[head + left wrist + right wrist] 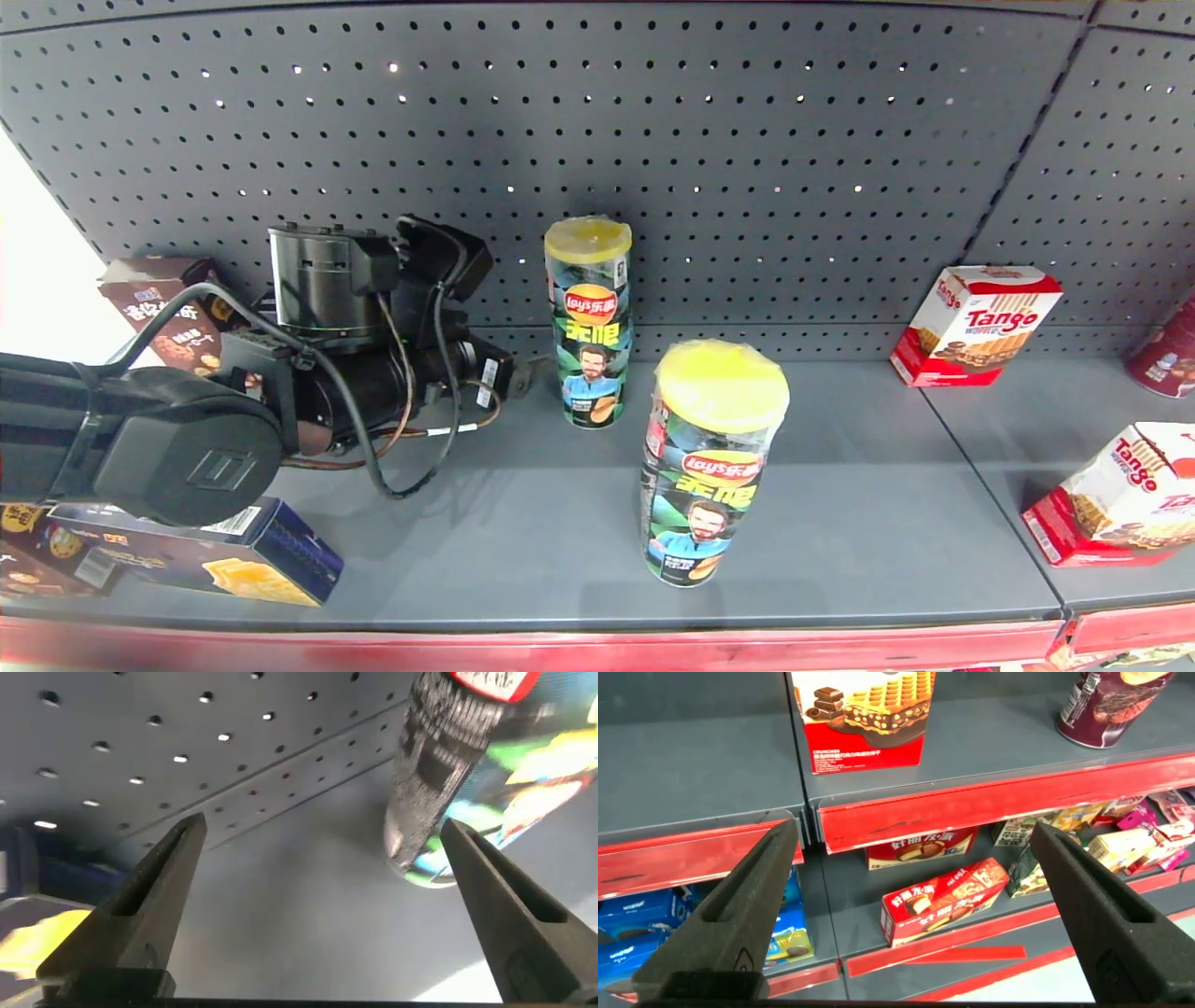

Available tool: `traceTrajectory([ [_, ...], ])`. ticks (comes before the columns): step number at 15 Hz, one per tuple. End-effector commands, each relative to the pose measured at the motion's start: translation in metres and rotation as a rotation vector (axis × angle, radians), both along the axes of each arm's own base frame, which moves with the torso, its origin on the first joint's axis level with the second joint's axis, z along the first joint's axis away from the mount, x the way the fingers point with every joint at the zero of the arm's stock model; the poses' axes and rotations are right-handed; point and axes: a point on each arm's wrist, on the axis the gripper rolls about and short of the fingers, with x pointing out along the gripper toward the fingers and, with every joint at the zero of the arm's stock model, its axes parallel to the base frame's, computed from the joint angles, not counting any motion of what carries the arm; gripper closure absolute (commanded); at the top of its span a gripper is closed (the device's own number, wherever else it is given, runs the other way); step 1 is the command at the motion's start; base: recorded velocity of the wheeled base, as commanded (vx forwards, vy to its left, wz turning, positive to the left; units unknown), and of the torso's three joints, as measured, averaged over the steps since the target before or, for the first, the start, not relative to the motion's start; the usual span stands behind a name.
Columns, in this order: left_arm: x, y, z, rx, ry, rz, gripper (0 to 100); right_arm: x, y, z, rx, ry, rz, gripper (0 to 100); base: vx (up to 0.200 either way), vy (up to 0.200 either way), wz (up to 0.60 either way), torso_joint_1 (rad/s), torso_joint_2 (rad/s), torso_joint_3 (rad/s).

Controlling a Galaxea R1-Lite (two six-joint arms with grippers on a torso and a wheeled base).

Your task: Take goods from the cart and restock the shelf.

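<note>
two chip cans [709, 467] upright on the shelf [859, 504], both grippers spread

the back can [589, 322] stands close to the pegboard wall [747, 140]. the front can [709, 467] stands nearer the shelf's red edge, apart from the first. the left gripper [322, 831] is low over the shelf just beside the back can, its fingers wide apart and not touching it. the right gripper [913, 829] has its fingers wide apart too, facing lower shelves where red boxes lie. two wafer boxes [976, 324] sit on the right of the shelf.
</note>
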Motion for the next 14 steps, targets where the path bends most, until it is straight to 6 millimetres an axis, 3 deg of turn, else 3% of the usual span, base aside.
traceTrajectory([
  [1, -0.001, 0.002, 0.001, 0.009, -0.008, 0.024, 0, 0.000, 0.000, 0.000, 0.000, 0.001, 0.000, 0, 0.000, 0.000, 0.00, 0.000, 0.00, 0.000],
  [8, 0.023, 0.000, -0.020, 0.017, -0.022, 0.055, 0, 0.000, 0.000, 0.000, 0.000, 0.001, 0.003, 0, 0.000, 0.000, 0.00, 0.000, 0.00, 0.000],
  [14, 0.033, -0.014, -0.024, 0.009, -0.026, 0.030, 0, 0.000, 0.000, 0.000, 0.000, 0.001, 0.000, 0, 0.000, 0.000, 0.00, 0.000, 0.00, 0.000],
])
